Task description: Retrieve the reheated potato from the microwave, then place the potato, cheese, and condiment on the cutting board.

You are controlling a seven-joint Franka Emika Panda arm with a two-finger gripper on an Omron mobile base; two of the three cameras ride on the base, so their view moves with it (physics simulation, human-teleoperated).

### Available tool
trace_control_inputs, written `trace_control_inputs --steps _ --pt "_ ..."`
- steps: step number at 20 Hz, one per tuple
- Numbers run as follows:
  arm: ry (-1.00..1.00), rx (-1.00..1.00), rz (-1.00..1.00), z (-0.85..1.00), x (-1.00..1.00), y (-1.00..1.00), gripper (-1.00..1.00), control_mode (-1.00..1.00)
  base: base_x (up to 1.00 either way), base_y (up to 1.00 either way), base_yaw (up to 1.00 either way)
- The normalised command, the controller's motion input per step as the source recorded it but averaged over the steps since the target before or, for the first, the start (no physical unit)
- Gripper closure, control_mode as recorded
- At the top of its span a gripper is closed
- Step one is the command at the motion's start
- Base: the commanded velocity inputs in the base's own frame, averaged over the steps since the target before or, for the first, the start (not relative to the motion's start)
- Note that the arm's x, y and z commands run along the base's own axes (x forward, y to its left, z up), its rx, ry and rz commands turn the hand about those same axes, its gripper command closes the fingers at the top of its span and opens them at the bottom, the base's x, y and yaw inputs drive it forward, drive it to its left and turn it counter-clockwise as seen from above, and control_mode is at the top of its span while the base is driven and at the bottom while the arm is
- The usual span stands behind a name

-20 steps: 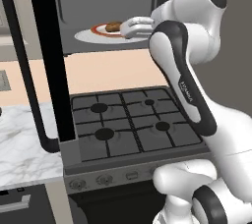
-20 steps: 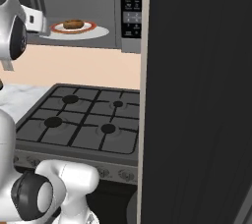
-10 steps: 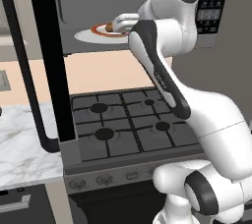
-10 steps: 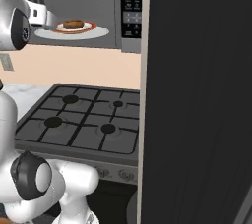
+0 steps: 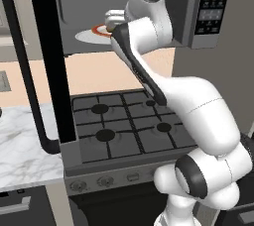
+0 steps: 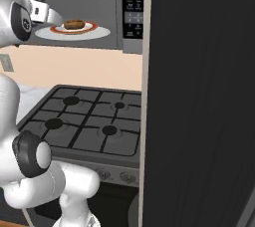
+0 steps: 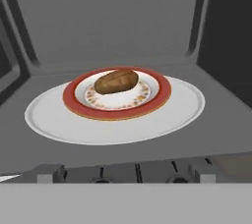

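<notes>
The potato [image 7: 116,81], a brown oval lump, lies on a red-rimmed plate [image 7: 158,95] in the middle of the white turntable [image 7: 44,115] inside the open microwave [image 6: 133,7]. My gripper [image 7: 125,173] is open and empty, just in front of the turntable's near edge and aimed at the potato. From the right base view the potato [image 6: 74,24] sits a short way beyond my gripper [image 6: 56,18]. In the left base view my gripper [image 5: 110,21] overlaps the plate [image 5: 94,34] and the arm hides the potato. The cheese, condiment and cutting board are out of view.
A black gas stove [image 5: 124,126] lies directly below the microwave. The microwave's open dark door [image 5: 44,56] with its curved handle stands at the left. A marble counter [image 5: 20,145] adjoins the stove. A tall dark panel [image 6: 199,96] blocks the right side.
The arm has swung its upper links leftward and the open gripper has edged closer to the plate. The potato and plate have not moved.
</notes>
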Motion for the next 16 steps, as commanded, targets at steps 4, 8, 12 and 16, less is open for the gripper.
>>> trace_control_inputs --steps 4,8,12,16 --pt "0.0 0.0 -0.17 0.0 0.55 0.0 -1.0 -1.0 0.0 0.0 0.0" --pt "0.0 0.0 -0.14 0.0 0.56 0.0 -1.0 -1.0 0.0 0.0 0.0" --pt "0.0 0.07 -0.08 0.0 0.53 0.01 -1.0 -1.0 0.0 0.0 0.0" --pt "0.0 0.11 -0.04 0.0 0.46 0.01 -1.0 -1.0 0.0 0.0 0.0"
